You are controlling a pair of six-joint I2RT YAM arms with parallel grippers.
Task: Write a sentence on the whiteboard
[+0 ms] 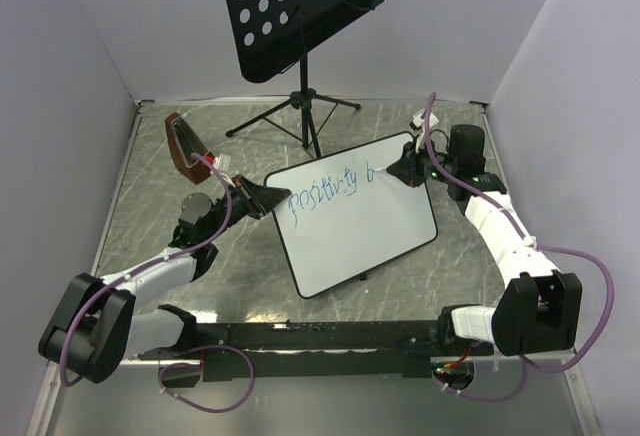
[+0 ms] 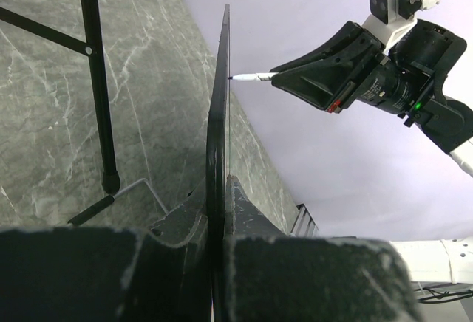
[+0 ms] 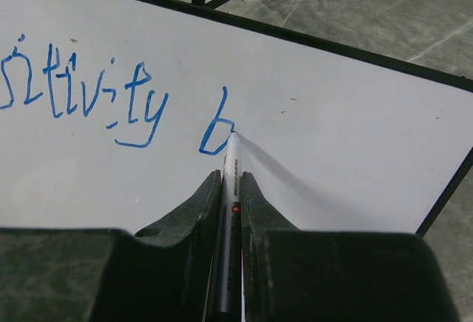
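From above, over the grey marbled table (image 1: pixel 180 146): whiteboard (image 1: pixel 370 226) tilted at centre, in front of a black music stand (image 1: pixel 290 16). Left gripper (image 1: pixel 270 199) clamped on its left edge; right gripper (image 1: pixel 405 169) pointing at its upper right part. Sentence (image 1: pixel 325 191) in blue along the top, so far "positivity b".

At the left wrist: whiteboard seen edge-on, pinched tight between both fingers. Marker (image 2: pixel 253 77) touching its face with the tip.

At the right wrist: marker squeezed between the closed jaws, tip resting on the "b", just right of "positivity".
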